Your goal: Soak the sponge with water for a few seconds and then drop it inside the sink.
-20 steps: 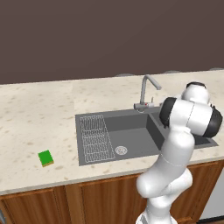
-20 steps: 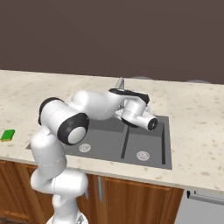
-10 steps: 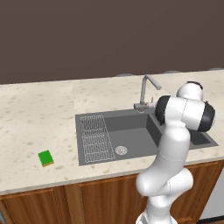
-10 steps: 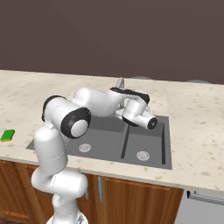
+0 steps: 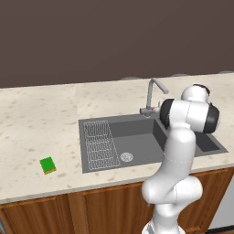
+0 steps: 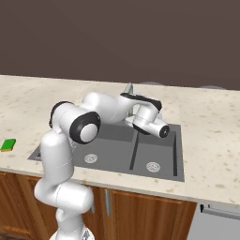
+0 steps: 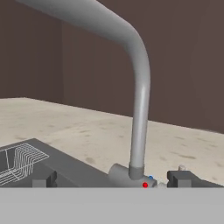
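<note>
My claw near the faucet, sponge far off

My claw (image 7: 111, 179) gapes wide and empty, short of the base of the faucet (image 7: 139, 113) behind the sink (image 5: 137, 137). The sponge (image 5: 47, 165) lies flat on the counter (image 5: 36, 123), well apart, beyond the drainboard (image 5: 98, 145).

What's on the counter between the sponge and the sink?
Nothing: in the left base view, bare counter separates the sponge from the sink.
</note>
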Available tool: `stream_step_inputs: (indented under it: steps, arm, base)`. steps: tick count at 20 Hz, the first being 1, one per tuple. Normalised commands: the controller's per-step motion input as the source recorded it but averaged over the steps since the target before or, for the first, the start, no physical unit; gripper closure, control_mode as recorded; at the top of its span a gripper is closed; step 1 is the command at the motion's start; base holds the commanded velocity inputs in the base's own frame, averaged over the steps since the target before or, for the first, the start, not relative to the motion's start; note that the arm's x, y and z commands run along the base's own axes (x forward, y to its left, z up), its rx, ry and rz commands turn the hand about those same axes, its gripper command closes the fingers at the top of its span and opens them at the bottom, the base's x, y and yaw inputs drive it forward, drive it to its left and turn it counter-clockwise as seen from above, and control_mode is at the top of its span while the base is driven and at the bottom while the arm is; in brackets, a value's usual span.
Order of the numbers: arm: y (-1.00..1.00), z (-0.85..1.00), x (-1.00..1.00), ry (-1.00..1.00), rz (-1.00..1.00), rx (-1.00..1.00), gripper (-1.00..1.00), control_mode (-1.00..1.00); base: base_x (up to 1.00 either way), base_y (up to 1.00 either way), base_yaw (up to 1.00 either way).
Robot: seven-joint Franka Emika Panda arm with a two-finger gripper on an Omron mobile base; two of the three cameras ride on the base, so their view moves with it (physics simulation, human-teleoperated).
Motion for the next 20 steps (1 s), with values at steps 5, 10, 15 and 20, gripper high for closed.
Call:
stream_step_inputs:
  steps: [5, 10, 15, 20]
  arm:
    - [0.00, -0.10, 0.13, 0.00, 0.00, 0.00, -1.00, -1.00]
    - [0.00, -0.08, 0.16, 0.00, 0.00, 0.00, -1.00, -1.00]
    - [0.00, -0.04, 0.15, 0.00, 0.00, 0.00, -1.00, -1.00]
    - [0.00, -0.01, 0.16, 0.00, 0.00, 0.00, -1.00, -1.00]
  base:
    - [0.00, 0.00, 0.00]
    - [0.00, 0.00, 0.00]
    - [0.00, 0.00, 0.00]
    - [0.00, 0.00, 0.00]
